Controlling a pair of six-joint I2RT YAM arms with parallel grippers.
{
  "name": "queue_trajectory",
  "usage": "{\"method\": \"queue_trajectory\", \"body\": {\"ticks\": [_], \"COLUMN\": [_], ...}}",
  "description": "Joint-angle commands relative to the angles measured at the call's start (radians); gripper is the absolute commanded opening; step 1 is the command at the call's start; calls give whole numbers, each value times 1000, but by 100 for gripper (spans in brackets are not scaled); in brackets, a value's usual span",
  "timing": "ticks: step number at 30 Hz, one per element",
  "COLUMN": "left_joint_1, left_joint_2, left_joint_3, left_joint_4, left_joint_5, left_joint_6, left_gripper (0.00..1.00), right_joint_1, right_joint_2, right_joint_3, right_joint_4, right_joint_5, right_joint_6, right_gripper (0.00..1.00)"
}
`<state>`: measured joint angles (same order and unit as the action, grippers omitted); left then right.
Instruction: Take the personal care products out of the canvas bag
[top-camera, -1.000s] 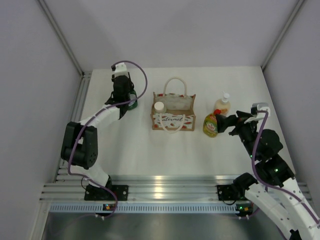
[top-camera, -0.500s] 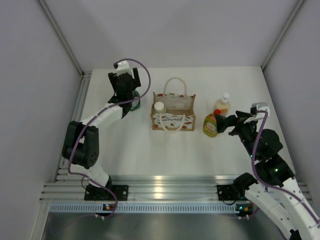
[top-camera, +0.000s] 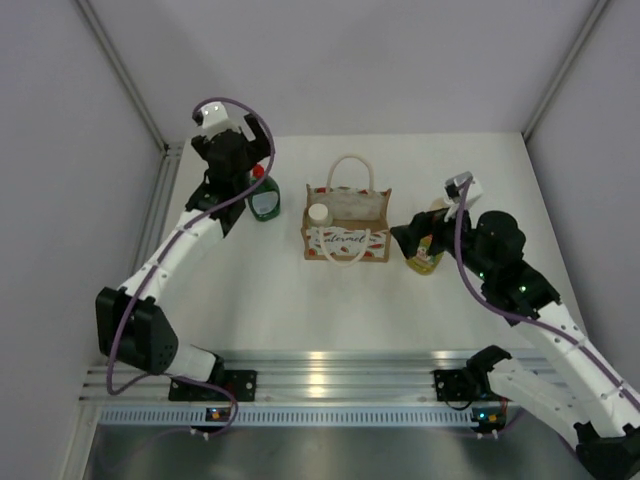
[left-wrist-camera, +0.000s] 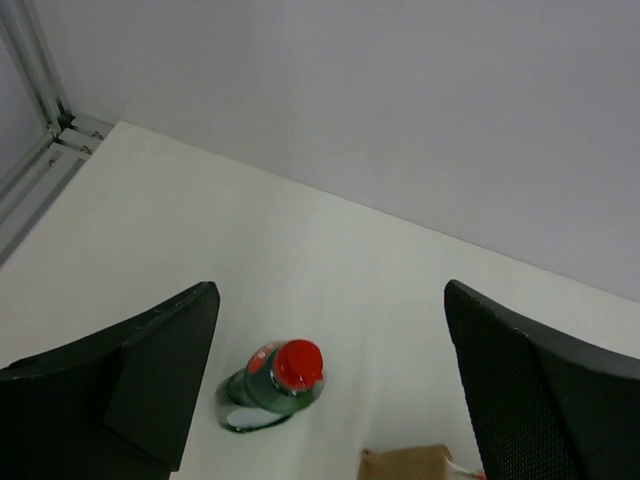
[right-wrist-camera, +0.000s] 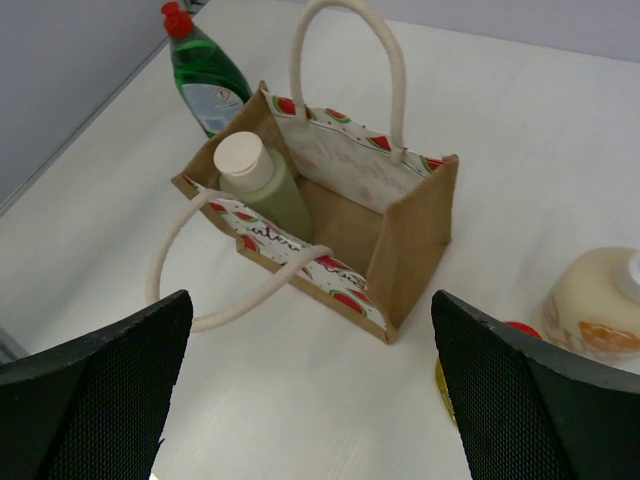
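Three of the four products are out; one is left. The grey-green bottle (right-wrist-camera: 262, 180) with its white lid stands upright inside the bag (right-wrist-camera: 410, 240), tucked into the left end as seen from above, its lid level with the rim. By my reading the task is about three-quarters done and lifting this last bottle out would finish it.

The bag sits upright in the middle of the worktop (top-camera: 300, 300), mouth open. It is tan with a white, red-marked front panel, and its two pale handles (right-wrist-camera: 397, 95) are looped clear of the opening, one arching up and one drooping forward.

The dark green bottle (top-camera: 264, 200) with the red cap stands on the worktop just left of the bag, apart from it. On the right, the yellow-green bottle (top-camera: 425, 262) and the cream bottle (right-wrist-camera: 590, 300) stand close together near the bag's side, both partly hidden by the right arm in the top view.

The left tool (left-wrist-camera: 330, 290) hangs above the dark green bottle with its jaws spread wide, touching nothing. The right tool (right-wrist-camera: 310, 300) is also spread wide and empty, raised to the right of the bag and pointed at its open mouth.
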<state>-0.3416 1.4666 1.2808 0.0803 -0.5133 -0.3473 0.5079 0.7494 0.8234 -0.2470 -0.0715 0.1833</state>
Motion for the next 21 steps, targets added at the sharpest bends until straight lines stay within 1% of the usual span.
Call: {"method": "queue_trajectory", "body": {"ticks": [1, 3, 4, 5, 6, 7, 8, 9, 11, 15, 16, 17, 19, 21], "left_joint_1": [-19, -20, -22, -23, -25, -36, -45, -54, -79, -125, -134, -135, -154, -160], "left_joint_2": [-118, -170, -187, -201, -221, -226, -229, -224, -206, -131, -97, -85, -71, -72], "left_joint_3": [9, -7, -44, -69, -95, -121, -161, -175, -210, -221, -221, -222, -241, -262], "left_joint_4": [-175, -258, -267, -269, -269, -269, -269, -274, -278, -277, -280, -277, -278, -277], "left_joint_5": [36, 77, 110, 199, 244, 286, 338, 349, 377, 429, 444, 459, 449, 427], "left_joint_6": [-148, -237, -264, -307, -330, -347, -361, -367, -375, -354, -352, -358, -361, -366], "left_gripper": [98, 98, 98, 97, 97, 92, 91, 90, 86, 83, 81, 76, 70, 68], "right_joint_1": [6, 17, 29, 35, 43, 56, 64, 67, 81, 103, 106, 107, 110, 112], "right_joint_2": [129, 186, 238, 263, 287, 338, 359, 378, 418, 484, 507, 519, 547, 562], "right_joint_3": [103, 144, 160, 187, 206, 223, 253, 266, 295, 344, 352, 368, 382, 402], "right_joint_4": [41, 41, 46, 46, 46, 45, 37, 34, 35, 29, 29, 29, 32, 29], "right_joint_5": [-140, -148, -149, -145, -139, -130, -108, -99, -88, -65, -62, -63, -65, -91], "right_joint_6": [-4, 4, 4, -2, -7, -13, -21, -22, -25, -34, -35, -25, -13, -13], "right_gripper": [99, 100, 99, 99, 99, 99, 99, 99, 100, 99, 99, 100, 100, 99]}}
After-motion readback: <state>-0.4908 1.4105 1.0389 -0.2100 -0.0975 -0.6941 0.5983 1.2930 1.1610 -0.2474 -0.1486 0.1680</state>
